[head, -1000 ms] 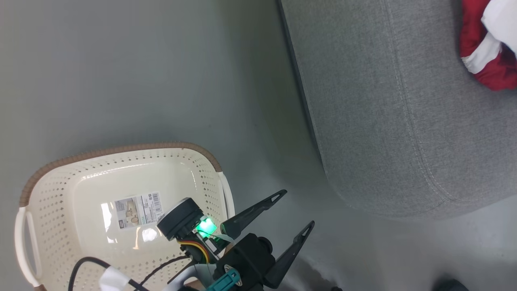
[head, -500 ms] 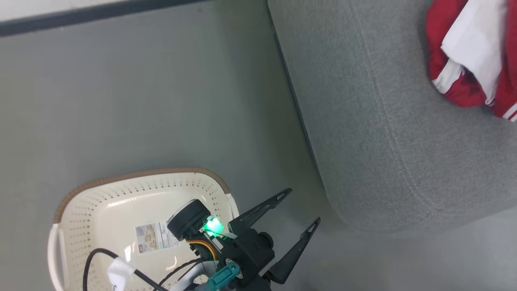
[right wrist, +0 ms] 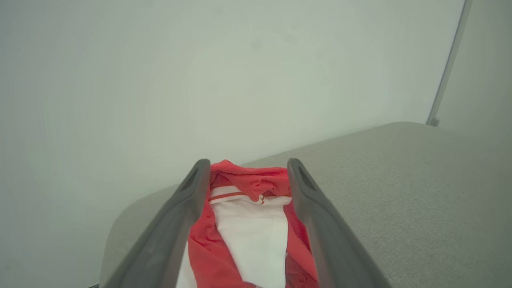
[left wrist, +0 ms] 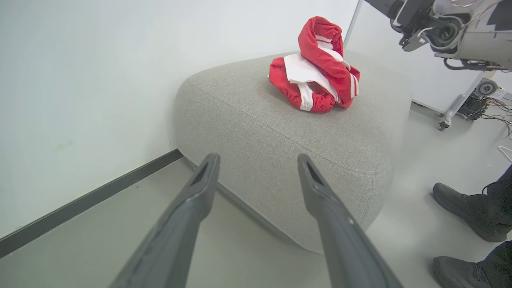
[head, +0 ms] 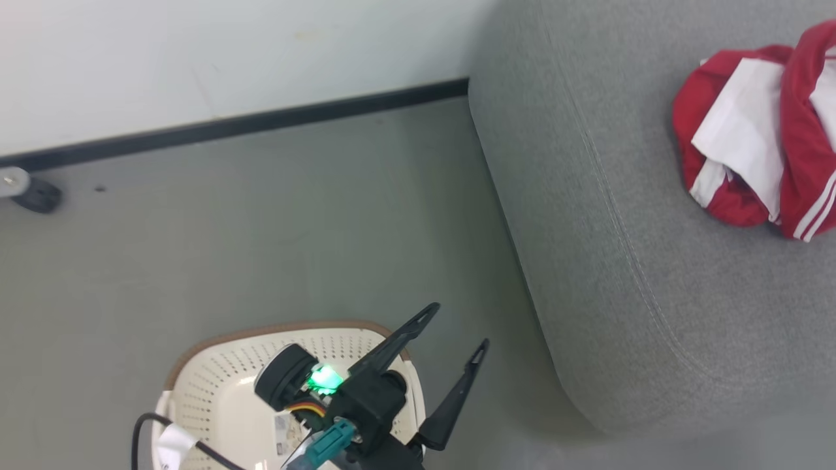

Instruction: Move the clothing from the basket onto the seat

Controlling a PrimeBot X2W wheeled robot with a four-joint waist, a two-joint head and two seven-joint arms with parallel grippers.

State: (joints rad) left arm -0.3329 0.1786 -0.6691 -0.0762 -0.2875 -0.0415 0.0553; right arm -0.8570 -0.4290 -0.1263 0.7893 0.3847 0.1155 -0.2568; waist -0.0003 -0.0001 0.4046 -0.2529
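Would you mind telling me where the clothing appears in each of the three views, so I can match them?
Head view: the clothing lies at the upper right, on the seat.
Left wrist view: upper centre, on top of the seat.
Right wrist view: bottom centre, framed between the fingers of the right gripper.
Shared landmark: the grey seat under it.

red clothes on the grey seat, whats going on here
The red-and-white fabric clothing lies heaped on the large grey upholstered seat. The left gripper hangs open and empty by the cream perforated plastic basket, whose visible part holds no clothes. The right gripper is open, pointing at the pile.
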